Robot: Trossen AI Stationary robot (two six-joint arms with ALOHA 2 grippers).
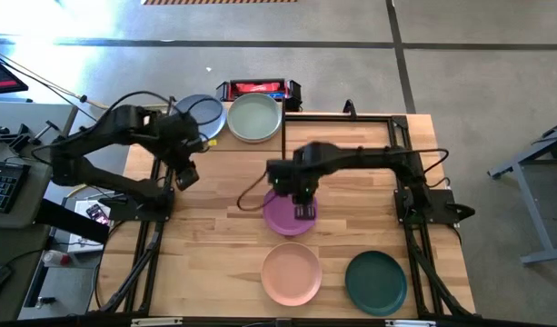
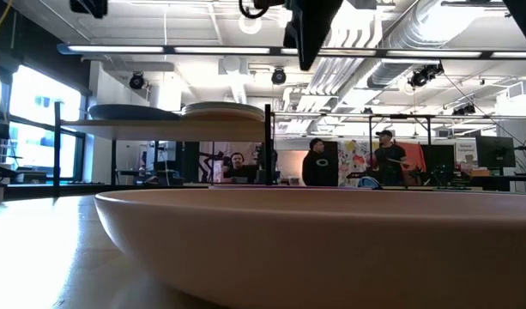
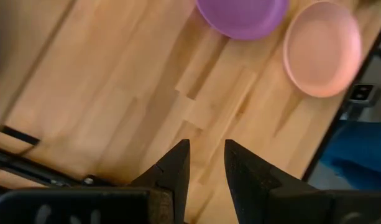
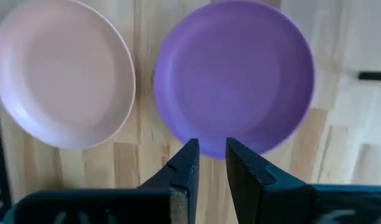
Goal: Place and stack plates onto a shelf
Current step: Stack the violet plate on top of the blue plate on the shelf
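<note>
While the left hand [image 1: 187, 173] waits empty near the shelf [image 1: 219, 136], the right hand [image 1: 303, 211] hangs over the purple plate [image 1: 283, 216] on the counter [image 1: 223, 245], fingers slightly apart, holding nothing. Next it should lower onto the rim and close.

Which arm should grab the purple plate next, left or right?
Right. The right gripper hangs directly over the purple plate, fingers slightly apart at its rim in the right wrist view. The left gripper sits off by the shelf, over bare table.
</note>
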